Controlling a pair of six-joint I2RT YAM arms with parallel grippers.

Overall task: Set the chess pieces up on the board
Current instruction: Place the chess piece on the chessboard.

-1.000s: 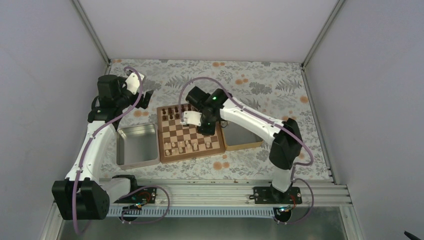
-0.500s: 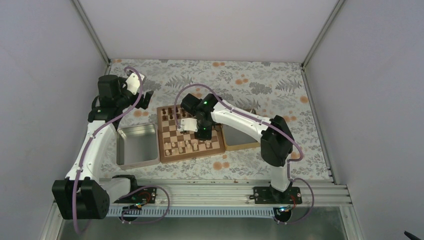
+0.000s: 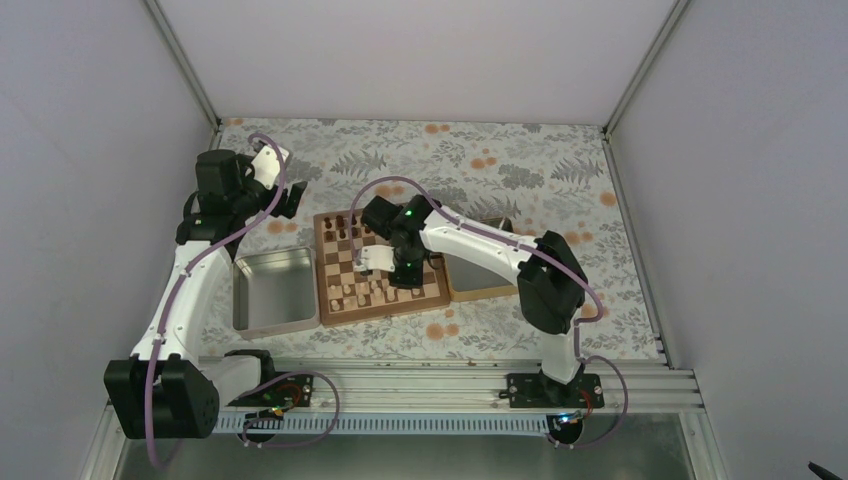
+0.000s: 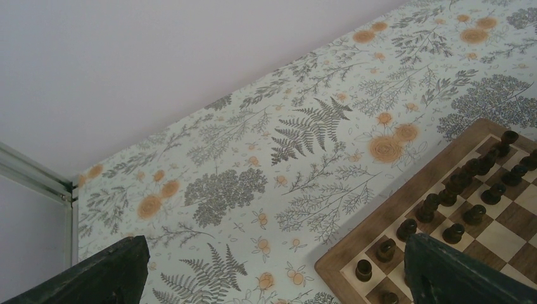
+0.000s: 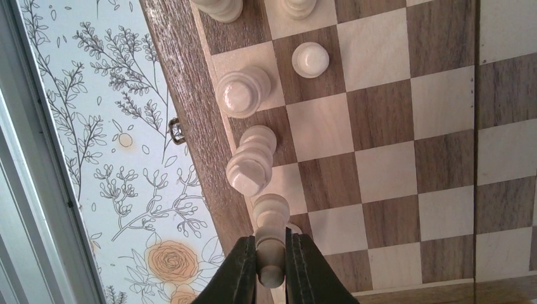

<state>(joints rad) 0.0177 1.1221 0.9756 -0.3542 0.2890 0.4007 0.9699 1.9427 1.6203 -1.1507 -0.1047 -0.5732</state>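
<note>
Board (image 5: 392, 164) lies flat on the floral desk (image 3: 520, 170); held pale piece (image 5: 271, 231) at its edge row | risk: piece may tilt on release and knock the neighbouring pale piece (image 5: 251, 166) just beside | right jaws narrow, pinching that piece; left jaws wide, empty | board smooth checked wood; pieces turned, rounded, slick

Overhead, wrist close-ups, board (image 3: 336, 262) probably shared
</note>
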